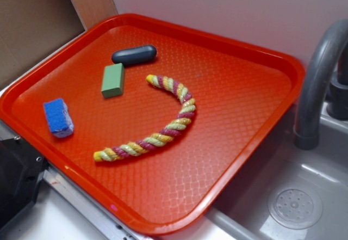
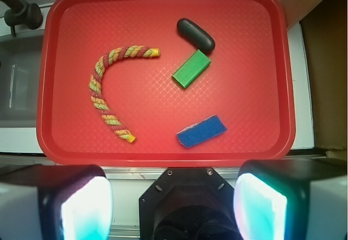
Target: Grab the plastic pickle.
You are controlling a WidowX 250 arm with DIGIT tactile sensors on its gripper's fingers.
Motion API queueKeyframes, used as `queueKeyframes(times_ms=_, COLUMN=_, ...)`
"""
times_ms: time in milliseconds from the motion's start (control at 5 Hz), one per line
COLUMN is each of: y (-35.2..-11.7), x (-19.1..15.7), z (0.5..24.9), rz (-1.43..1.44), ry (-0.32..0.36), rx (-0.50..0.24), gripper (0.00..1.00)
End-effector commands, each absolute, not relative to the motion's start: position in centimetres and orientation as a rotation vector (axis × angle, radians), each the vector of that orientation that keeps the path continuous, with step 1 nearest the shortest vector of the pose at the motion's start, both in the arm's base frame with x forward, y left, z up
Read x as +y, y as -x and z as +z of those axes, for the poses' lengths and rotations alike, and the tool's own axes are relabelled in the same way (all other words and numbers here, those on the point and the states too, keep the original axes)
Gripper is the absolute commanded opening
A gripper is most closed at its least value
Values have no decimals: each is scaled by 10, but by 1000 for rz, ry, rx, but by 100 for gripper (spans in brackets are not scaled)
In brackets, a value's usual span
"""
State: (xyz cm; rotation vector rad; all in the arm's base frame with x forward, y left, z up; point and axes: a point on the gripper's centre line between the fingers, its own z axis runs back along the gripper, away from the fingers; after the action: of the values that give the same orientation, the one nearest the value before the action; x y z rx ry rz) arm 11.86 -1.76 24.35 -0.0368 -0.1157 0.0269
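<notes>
The plastic pickle (image 1: 134,54) is a dark blue-grey capsule lying flat at the back of the red tray (image 1: 163,207). In the wrist view the pickle (image 2: 196,35) lies in the upper right part of the tray (image 2: 163,155), touching or nearly touching one end of the green block (image 2: 191,69). My gripper (image 2: 174,196) is open and empty, its two fingers wide apart. It hangs high above the tray's near edge, far from the pickle. The gripper does not show in the exterior view.
A green block (image 1: 113,80) lies just in front of the pickle. A blue sponge (image 1: 58,117) and a curved multicoloured rope (image 1: 163,125) also lie on the tray. A grey faucet (image 1: 318,77) and a sink with its drain (image 1: 296,207) are to the right. The black robot base (image 2: 187,202) is below the gripper.
</notes>
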Motion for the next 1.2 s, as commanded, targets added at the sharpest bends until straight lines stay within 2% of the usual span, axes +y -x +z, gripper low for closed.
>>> queueKeyframes(times_ms=0, y=-119, x=-18, z=243, rz=27, ry=37, rx=-116, gripper=100)
queueKeyframes(times_ms=200, y=-132, x=-13, z=232, rz=-104, ry=34, rx=-166, gripper=100)
queueKeyframes(times_ms=400, y=-151, x=-1, z=217, rz=-218, ry=-59, rx=-215, gripper=100)
queueKeyframes(times_ms=600, y=-180, x=17, z=198, rz=-323, ry=-100, rx=-248, gripper=100)
queueKeyframes(times_ms=1000, y=-248, x=34, z=153, rz=-331, ry=-163, rx=-203, gripper=100)
